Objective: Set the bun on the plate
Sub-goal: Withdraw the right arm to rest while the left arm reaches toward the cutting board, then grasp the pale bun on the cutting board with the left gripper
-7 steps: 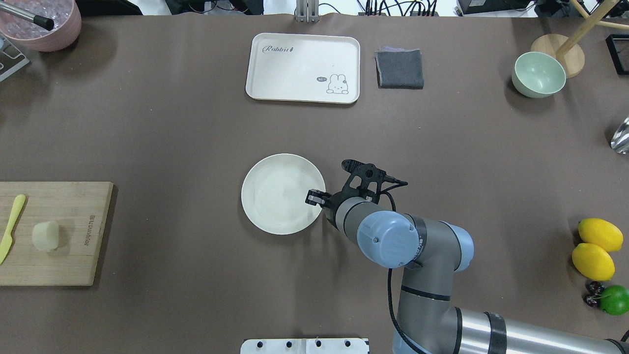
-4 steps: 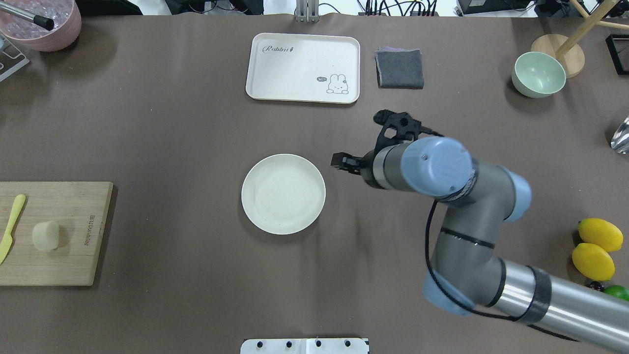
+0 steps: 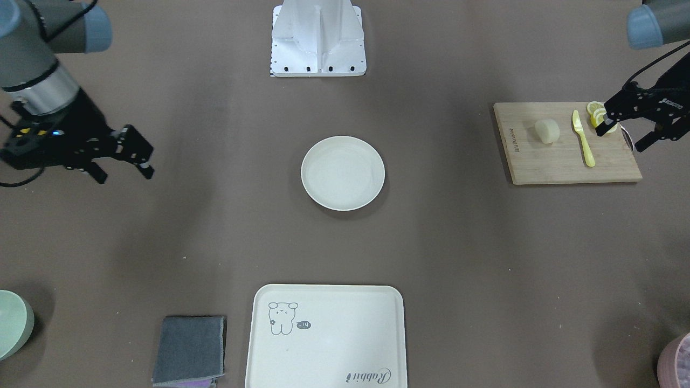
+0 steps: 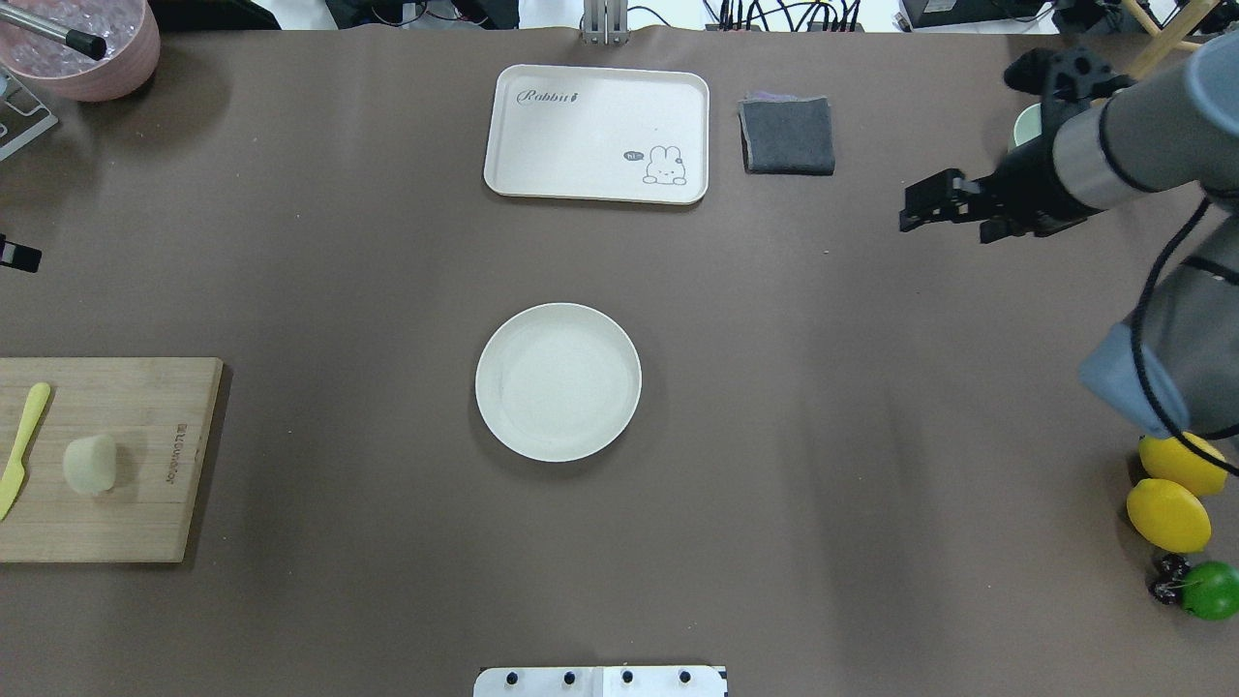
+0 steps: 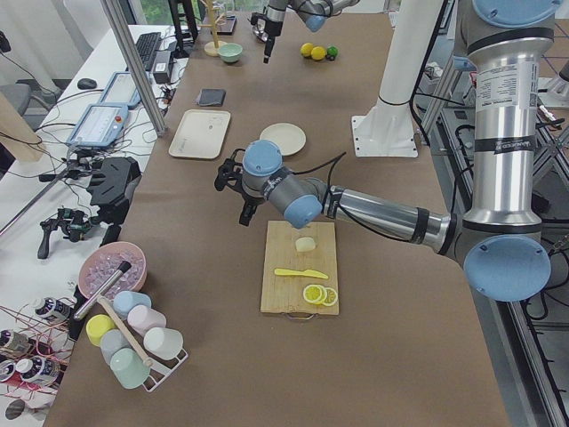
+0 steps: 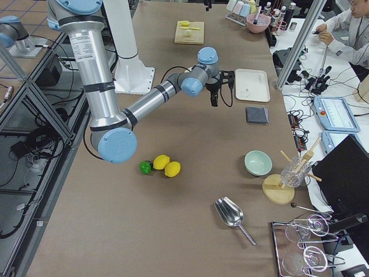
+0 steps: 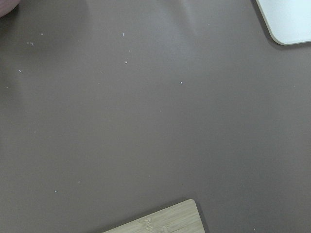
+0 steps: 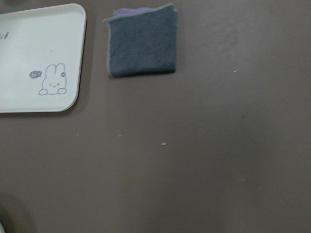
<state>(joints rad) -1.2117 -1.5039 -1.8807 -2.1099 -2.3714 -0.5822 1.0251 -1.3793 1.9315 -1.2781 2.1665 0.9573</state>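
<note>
The bun (image 4: 90, 464) lies on the wooden cutting board (image 4: 116, 503) at the table's left end, with nothing touching it; it also shows in the front view as the bun (image 3: 546, 131). Alone at the table's centre rests the round plate (image 4: 558, 381), bare. My right gripper (image 4: 915, 208) hangs open and holds nothing above the far right of the table, well away from the plate. My left gripper (image 3: 620, 137) is open and hovers just past the board, apart from the bun; overhead only its tip shows at the left edge.
A yellow knife (image 4: 24, 445) and lemon slices (image 3: 595, 110) share the board. The rabbit tray (image 4: 595, 131) and a grey cloth (image 4: 787, 136) lie at the far side. A green bowl (image 6: 258, 163), lemons (image 4: 1166, 513) and a lime are on the right, a pink bowl (image 4: 87, 48) far left.
My right gripper has drawn back from the plate's right rim and swung up to the far right. The plate stays at the centre. My left gripper's tip has come in at the left edge.
</note>
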